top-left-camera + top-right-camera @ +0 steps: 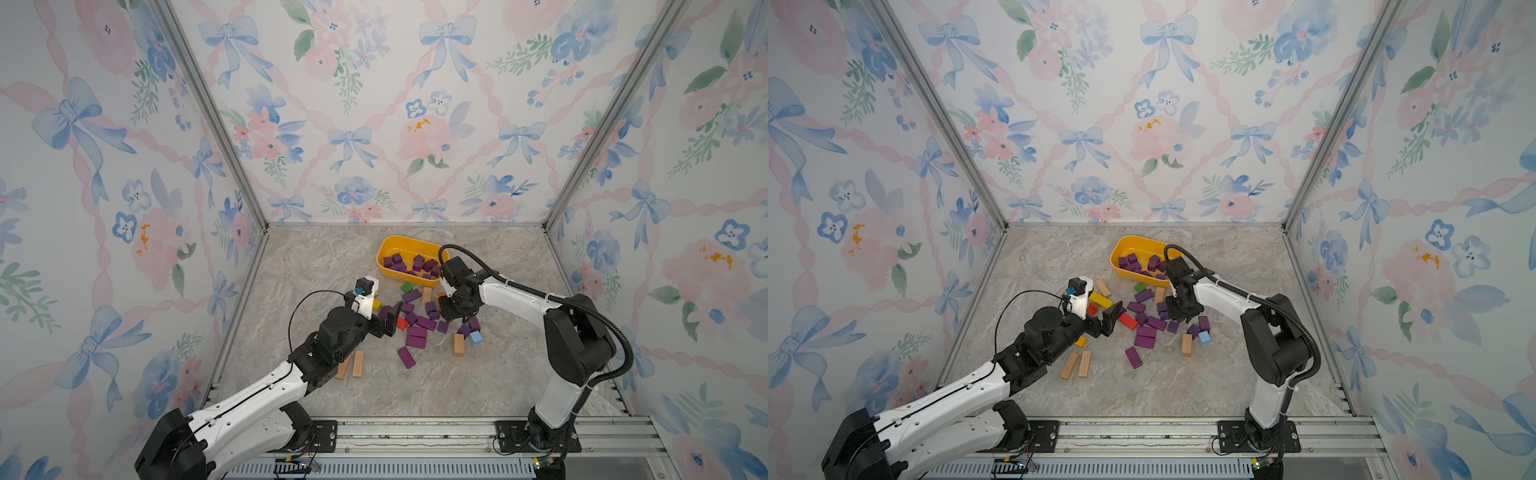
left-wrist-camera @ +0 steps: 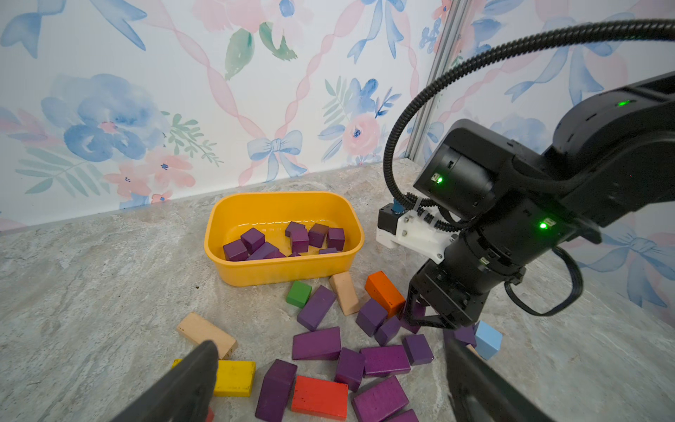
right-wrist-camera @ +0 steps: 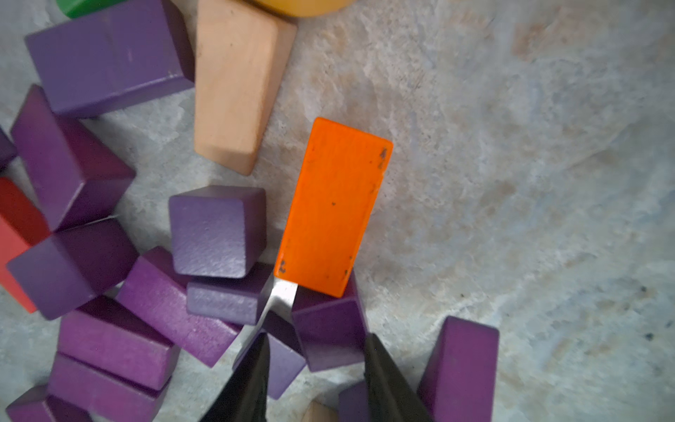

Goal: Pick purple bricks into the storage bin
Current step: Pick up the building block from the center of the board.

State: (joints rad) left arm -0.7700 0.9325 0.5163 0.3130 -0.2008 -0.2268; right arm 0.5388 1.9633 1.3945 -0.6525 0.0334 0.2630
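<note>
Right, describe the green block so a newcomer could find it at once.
Find the yellow storage bin at the back of the table. Just outside its robot-facing wall sits the green block, next to a purple bar. It is the only green piece there.

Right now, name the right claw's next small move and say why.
Probably close on the purple brick that the right claw straddles: one finger is at its side, the other stands short of it. The orange block appears to rest its end on that brick's far edge, so it may shift.
</note>
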